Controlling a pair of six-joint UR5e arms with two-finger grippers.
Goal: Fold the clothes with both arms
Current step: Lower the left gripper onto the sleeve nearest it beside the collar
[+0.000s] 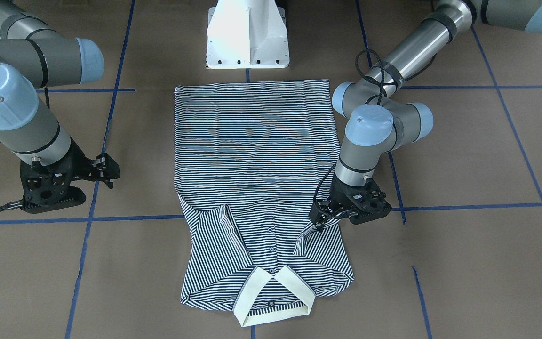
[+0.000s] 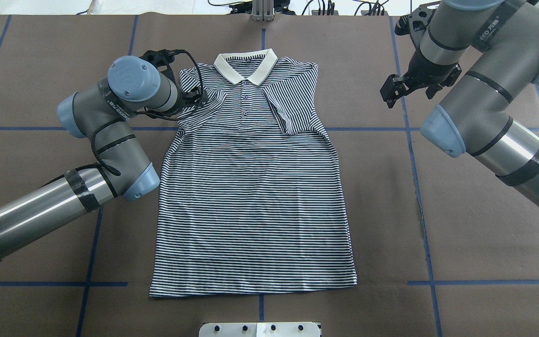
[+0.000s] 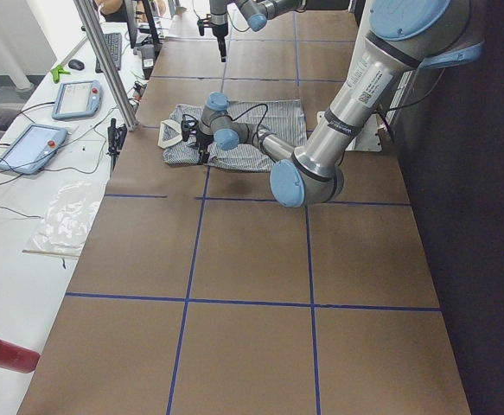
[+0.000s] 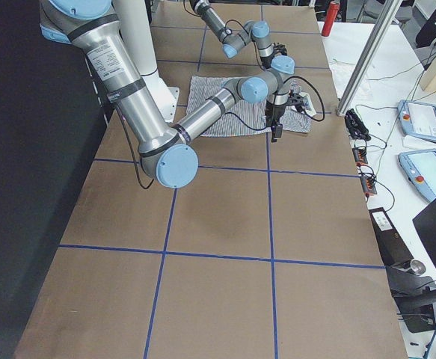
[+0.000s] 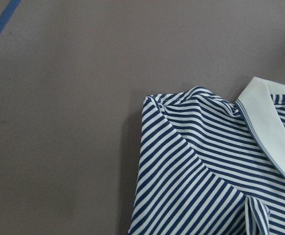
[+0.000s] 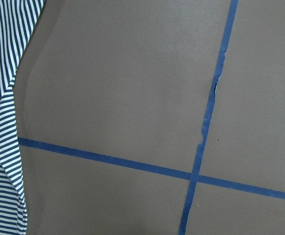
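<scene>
Left end effector (image 1: 320, 221) open above the folded-in sleeve (image 1: 313, 235), right end effector (image 1: 104, 169) closed, empty, striped polo shirt (image 1: 257, 155) flat, cream collar (image 1: 271, 294)

L gripper (image 1: 320, 221) low — R gripper (image 1: 106, 172) raised

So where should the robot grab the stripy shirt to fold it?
Probably at the two corners of the bottom hem of the shirt, one gripper each, coming in from the outer sides. Both sleeves are already folded in and the hem lies flat with bare table beside it, so the fingers could slide under there.
</scene>
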